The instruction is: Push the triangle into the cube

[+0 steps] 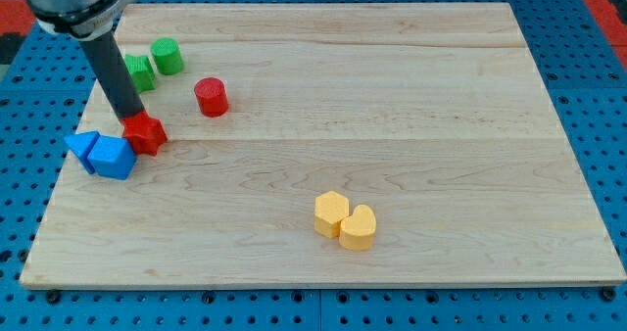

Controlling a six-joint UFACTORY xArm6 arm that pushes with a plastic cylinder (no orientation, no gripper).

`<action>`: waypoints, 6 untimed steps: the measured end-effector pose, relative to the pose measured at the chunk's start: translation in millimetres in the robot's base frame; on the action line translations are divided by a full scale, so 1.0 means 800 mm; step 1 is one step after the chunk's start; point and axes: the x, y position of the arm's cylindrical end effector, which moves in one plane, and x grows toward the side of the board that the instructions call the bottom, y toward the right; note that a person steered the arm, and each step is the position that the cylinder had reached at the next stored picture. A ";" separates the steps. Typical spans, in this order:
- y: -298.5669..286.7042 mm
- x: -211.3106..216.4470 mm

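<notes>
My tip [130, 118] stands at the view's left, right behind a red star-like block [146, 133] and touching or nearly touching its top left edge. A blue triangle [82, 148] lies at the far left of the board. A blue cube-like block [112, 157] sits against the triangle's right side. The red block touches the blue cube's upper right corner. My tip is just above and to the right of both blue blocks.
Two green blocks [140, 72] [168, 56] sit at the top left, partly behind my rod. A red cylinder [211, 96] stands to their right. Two yellow blocks [331, 212] [359, 227] touch each other at the bottom centre. The wooden board [392, 96] lies on a blue pegboard.
</notes>
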 end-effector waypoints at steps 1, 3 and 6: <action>0.000 0.044; -0.015 -0.021; -0.010 0.073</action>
